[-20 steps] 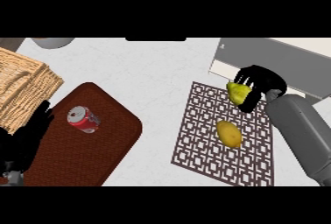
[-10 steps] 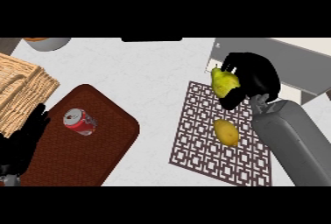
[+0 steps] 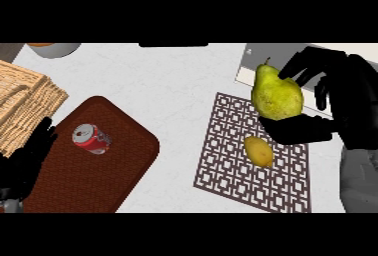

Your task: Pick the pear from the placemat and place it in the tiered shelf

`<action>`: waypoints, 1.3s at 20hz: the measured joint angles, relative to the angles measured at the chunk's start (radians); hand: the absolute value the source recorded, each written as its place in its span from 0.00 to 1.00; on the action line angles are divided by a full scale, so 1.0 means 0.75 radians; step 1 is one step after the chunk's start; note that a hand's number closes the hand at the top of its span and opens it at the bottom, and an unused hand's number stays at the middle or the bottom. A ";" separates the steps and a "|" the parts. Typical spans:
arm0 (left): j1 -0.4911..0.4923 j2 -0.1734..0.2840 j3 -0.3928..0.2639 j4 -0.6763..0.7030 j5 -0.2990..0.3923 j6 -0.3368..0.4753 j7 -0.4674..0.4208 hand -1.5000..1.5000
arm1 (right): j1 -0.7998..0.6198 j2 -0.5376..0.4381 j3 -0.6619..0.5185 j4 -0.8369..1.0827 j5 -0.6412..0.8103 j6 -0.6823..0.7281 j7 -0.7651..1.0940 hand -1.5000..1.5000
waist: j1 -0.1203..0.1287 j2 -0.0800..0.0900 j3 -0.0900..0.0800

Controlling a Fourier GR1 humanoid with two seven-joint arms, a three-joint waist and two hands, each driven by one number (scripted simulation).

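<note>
A yellow-green pear (image 3: pixel 277 95) with a short stem hangs above the far edge of the brown lattice placemat (image 3: pixel 236 165), lifted off it. My right hand (image 3: pixel 336 100) is shut on the pear, fingers behind it and thumb under it. A small yellow lemon-like fruit (image 3: pixel 258 151) still lies on the placemat, just below the pear. A light wicker basket stands at the far left. My left hand (image 3: pixel 26 160) rests low at the left edge, fingers relaxed.
A red soda can (image 3: pixel 91 139) stands upright on a dark brown rounded mat (image 3: pixel 96 170). A grey bowl (image 3: pixel 53 49) sits at the top left. A grey appliance edge (image 3: pixel 247 67) shows behind the pear.
The right hand has risen with the pear, which now looks much larger and closer. The view has barely shifted. The lemon-like fruit, can and left hand stay put.
</note>
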 measured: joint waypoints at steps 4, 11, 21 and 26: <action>-0.017 -0.001 0.011 0.025 -0.007 -0.019 -0.014 0.50 | -0.048 -0.027 -0.098 -0.179 -0.043 0.040 0.068 1.00 | 0.008 0.003 0.000; -0.025 -0.010 0.018 0.016 -0.012 -0.043 0.000 0.50 | -0.213 -0.125 -0.265 -0.181 -0.078 0.099 0.081 1.00 | 0.022 0.007 -0.001; -0.031 -0.012 0.031 0.021 -0.027 -0.055 -0.003 0.50 | -0.452 -0.335 -0.347 0.124 -0.057 0.238 0.013 1.00 | 0.034 0.009 -0.002; -0.039 -0.020 0.039 0.043 -0.036 -0.069 -0.026 0.50 | -0.544 -0.376 -0.359 0.288 -0.025 0.273 -0.030 1.00 | 0.038 0.012 -0.001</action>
